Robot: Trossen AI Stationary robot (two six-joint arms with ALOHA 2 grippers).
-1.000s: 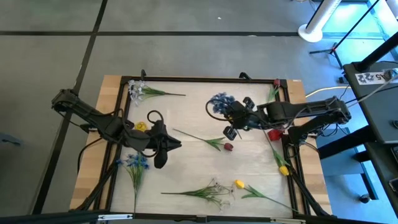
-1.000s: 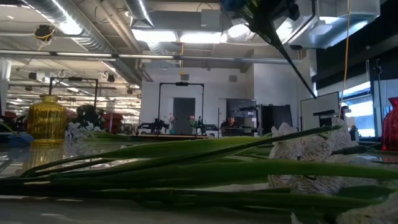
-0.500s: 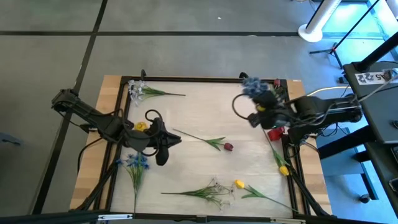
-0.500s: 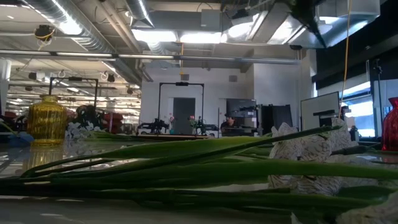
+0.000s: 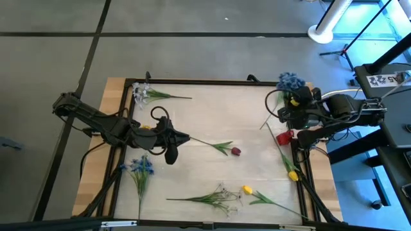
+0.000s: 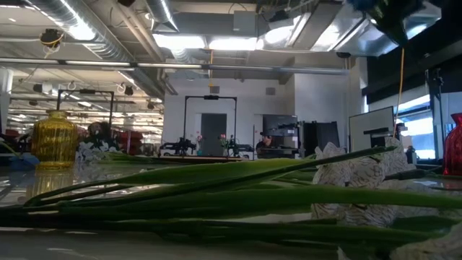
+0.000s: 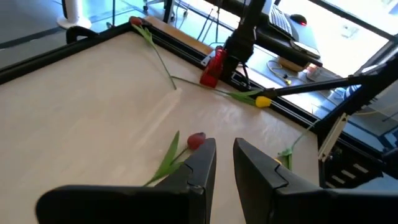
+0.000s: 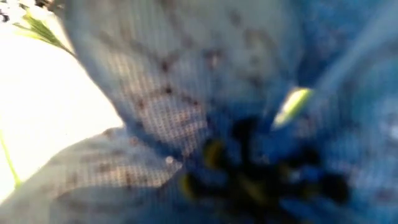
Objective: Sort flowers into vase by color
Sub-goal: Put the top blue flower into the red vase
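My right gripper [image 5: 292, 106] is high above the table's right edge, beyond the red vase [image 5: 284, 136], shut on a blue flower. The flower's blue head [image 5: 290, 81] points to the far edge, and its petals [image 8: 186, 112] fill the right wrist view. My left gripper [image 5: 171, 149] hovers left of centre, its fingers [image 7: 199, 163] slightly open and pointing at the dark red tulip [image 7: 196, 140], which lies flat on the table [image 5: 235, 151]. The yellow vase [image 5: 146, 129] is partly hidden under the left arm. My right gripper holds the blue flower by its stem just below the head; the gripper's own body and the petals hide the place of contact. The flower is lifted clear. Its green stem [image 5: 269, 108] is hidden from above, the free end [image 5: 261, 127] hanging in the air.
Lying on the table are a white sprig [image 5: 142, 94] at the far left, a second blue flower [image 5: 140, 167] near left, a white sprig [image 5: 218, 194] and a yellow tulip [image 5: 246, 190] near the front, and another yellow tulip [image 5: 293, 174] by the right frame. Green stems [image 6: 216, 195] fill the low view.
My right gripper has carried the blue flower from the table's middle toward the right and far edges, up to the right frame beside the red vase, and has turned so that the head now points to the far edge. My left gripper has shifted slightly toward the far edge.
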